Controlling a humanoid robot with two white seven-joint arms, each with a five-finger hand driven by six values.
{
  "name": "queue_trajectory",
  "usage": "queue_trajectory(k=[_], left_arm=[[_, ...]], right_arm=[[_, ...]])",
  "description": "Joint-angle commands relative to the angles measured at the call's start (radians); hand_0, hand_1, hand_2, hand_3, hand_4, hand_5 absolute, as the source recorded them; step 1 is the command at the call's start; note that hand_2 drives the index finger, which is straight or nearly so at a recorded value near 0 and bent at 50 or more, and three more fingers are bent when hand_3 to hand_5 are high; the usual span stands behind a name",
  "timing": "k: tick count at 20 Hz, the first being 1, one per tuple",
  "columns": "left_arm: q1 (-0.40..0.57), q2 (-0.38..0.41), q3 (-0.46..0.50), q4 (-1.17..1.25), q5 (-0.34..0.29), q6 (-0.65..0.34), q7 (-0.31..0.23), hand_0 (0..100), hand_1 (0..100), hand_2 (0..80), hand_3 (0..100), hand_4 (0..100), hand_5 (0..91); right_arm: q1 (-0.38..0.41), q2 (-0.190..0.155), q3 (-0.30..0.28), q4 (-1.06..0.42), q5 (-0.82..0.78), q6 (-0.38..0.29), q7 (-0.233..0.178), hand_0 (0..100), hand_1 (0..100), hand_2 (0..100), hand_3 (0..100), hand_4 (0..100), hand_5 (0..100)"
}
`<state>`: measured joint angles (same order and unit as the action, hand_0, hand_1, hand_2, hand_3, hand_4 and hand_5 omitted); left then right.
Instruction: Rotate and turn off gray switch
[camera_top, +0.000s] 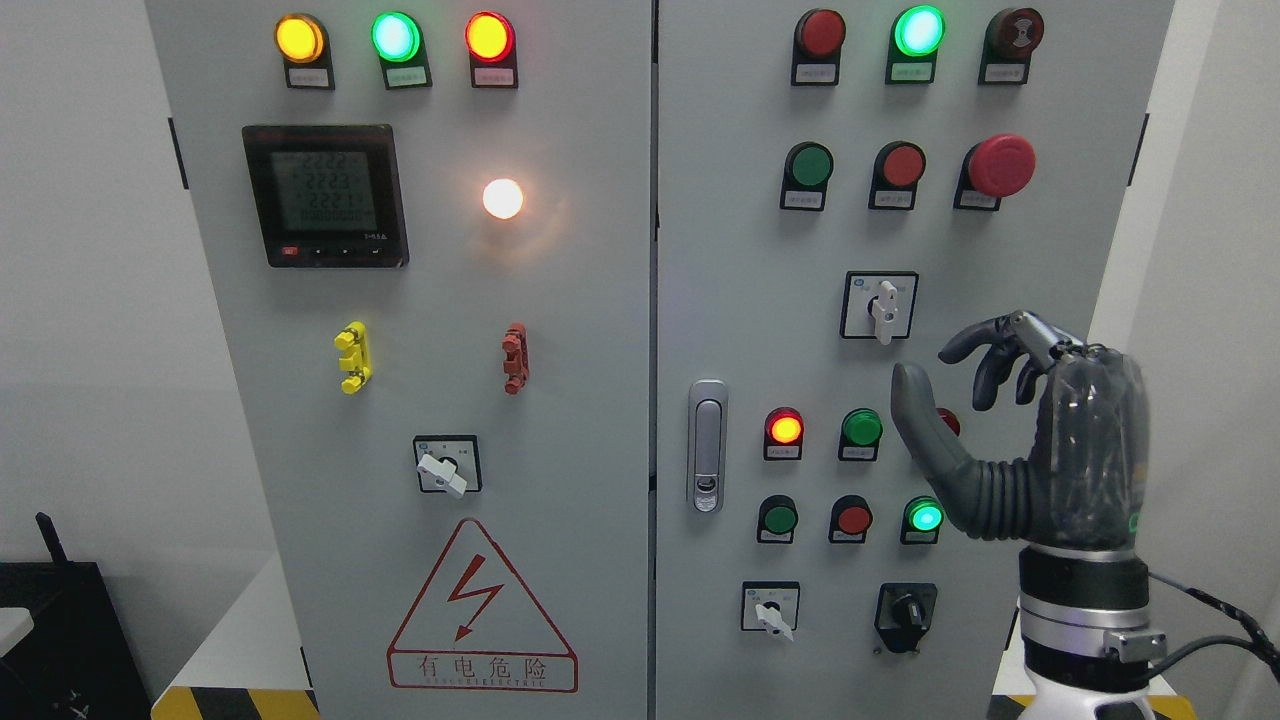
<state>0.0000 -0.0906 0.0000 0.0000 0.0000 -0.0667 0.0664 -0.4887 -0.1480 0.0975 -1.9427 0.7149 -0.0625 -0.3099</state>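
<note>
Gray switch (879, 307) unobscured, red lamp (949, 421) half-hidden behind loosely curled right hand (1010, 420)

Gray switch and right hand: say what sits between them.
Head view: only bare cabinet panel separates the gray switch from the right hand; its fingers are loosely curled.

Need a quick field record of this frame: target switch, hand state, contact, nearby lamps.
target: gray switch on right door, handle pointing about straight down
right hand: raised just right of and below the switch, fingers curled loosely, thumb up, holding nothing
contact: none visible; hand apart from the switch
left hand: not in view
nearby lamps: red lamp lit, green lamp lit
door latch: closed
</note>
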Motion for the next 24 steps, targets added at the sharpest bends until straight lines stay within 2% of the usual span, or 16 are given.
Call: queue_trajectory(k=[1,2,3,4,6,10,18,24], left_arm=[[-0.009,0.0,0.008,-0.026,0.02,0.001,0.0,12,39,0.0,0,0,0.0],[-0.009,0.0,0.008,-0.026,0.02,0.001,0.0,12,39,0.0,0,0,0.0],[-0.009,0.0,0.008,-0.026,0.02,0.001,0.0,12,39,0.0,0,0,0.0],[-0.009,0.0,0.008,-0.026,0.02,0.001,0.0,12,39,0.0,0,0,0.0],[-0.009,0.0,0.008,-0.026,0.02,0.001,0.0,12,39,0.0,0,0,0.0],[-0.009,0.0,0.008,-0.026,0.018,0.001,0.0,12,39,0.0,0,0,0.0],[-0.009,-0.001,0.008,-0.026,0.02,0.001,0.0,12,39,0.0,0,0,0.0],[-0.009,0.0,0.008,-0.026,0.02,0.001,0.0,12,39,0.0,0,0,0.0]], right_arm=[[0.084,-0.096,-0.041,-0.082,0.0,-0.059,-0.006,33,36,32,35,20,6],[0.09,-0.099,-0.044,-0.085,0.0,-0.074,-0.005,33,35,28,29,14,0],[0.091,-0.107,-0.044,-0.085,0.0,-0.08,-0.002,34,31,20,20,5,0],[0.091,-0.11,-0.044,-0.085,0.0,-0.08,0.005,34,29,13,12,0,0],[0.097,-0.111,-0.044,-0.085,0.0,-0.079,0.008,34,27,8,7,0,0],[0.099,-0.111,-0.045,-0.085,0.002,-0.077,0.006,33,28,7,6,0,0],[0.111,-0.117,-0.055,-0.085,0.002,-0.074,0.006,28,34,12,11,0,0],[0.124,-0.116,-0.056,-0.085,0.002,-0.074,0.006,29,36,14,15,0,0]])
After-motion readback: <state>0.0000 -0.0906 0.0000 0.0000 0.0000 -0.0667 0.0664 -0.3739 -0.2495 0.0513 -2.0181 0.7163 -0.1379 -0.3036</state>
